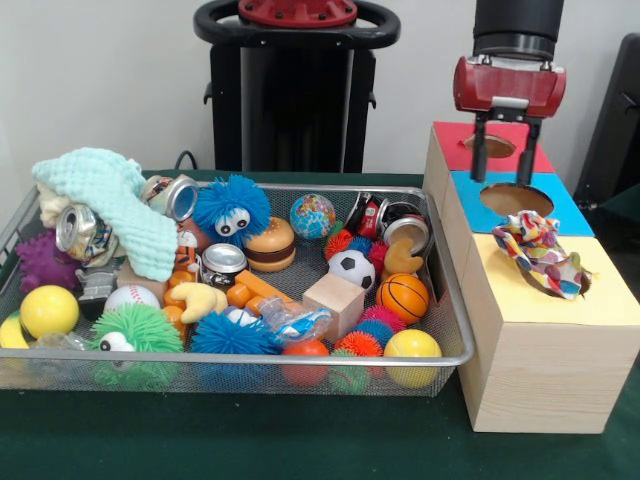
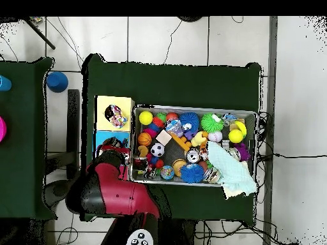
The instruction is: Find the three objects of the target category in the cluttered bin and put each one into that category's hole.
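My gripper (image 1: 502, 178) hangs open and empty over the wooden sorting box (image 1: 540, 370), above the seam between its red section (image 1: 452, 142) and the blue section's hole (image 1: 515, 198). A multicoloured cloth (image 1: 540, 250) sticks out of the hole in the yellow section (image 1: 610, 295). The wire bin (image 1: 440, 357) holds a mint green knitted cloth (image 1: 115, 205), crushed cans (image 1: 75, 228) (image 1: 222, 262) (image 1: 405, 228), a basketball (image 1: 403, 296), a soccer ball (image 1: 352, 268) and spiky toys. In the overhead view my arm (image 2: 108, 188) covers the gripper and the red section.
A wooden block (image 1: 333, 303), a toy burger (image 1: 270, 243), a globe ball (image 1: 313, 215) and yellow balls (image 1: 48, 310) crowd the bin. The mint cloth (image 2: 231, 172) drapes over the bin's rim (image 2: 191, 108). The box stands tight against the bin on green cloth.
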`<state>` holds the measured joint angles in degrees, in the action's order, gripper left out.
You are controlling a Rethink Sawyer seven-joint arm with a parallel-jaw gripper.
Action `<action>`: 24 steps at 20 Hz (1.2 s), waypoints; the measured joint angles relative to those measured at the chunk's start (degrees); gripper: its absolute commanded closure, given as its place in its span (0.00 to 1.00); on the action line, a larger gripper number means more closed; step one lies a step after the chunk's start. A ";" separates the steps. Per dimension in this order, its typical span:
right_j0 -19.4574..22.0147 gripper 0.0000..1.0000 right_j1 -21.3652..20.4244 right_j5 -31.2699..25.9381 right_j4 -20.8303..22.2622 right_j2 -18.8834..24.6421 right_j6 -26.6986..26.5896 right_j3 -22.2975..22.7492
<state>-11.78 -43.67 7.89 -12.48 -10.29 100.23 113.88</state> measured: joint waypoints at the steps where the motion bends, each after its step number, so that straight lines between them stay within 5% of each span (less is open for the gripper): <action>1: -0.25 1.00 -0.02 -0.05 0.01 -0.16 0.00 0.01; 24: -0.45 1.00 -0.31 -0.06 0.01 -1.51 0.00 -0.01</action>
<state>-12.23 -43.97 7.83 -12.47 -11.81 100.23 113.87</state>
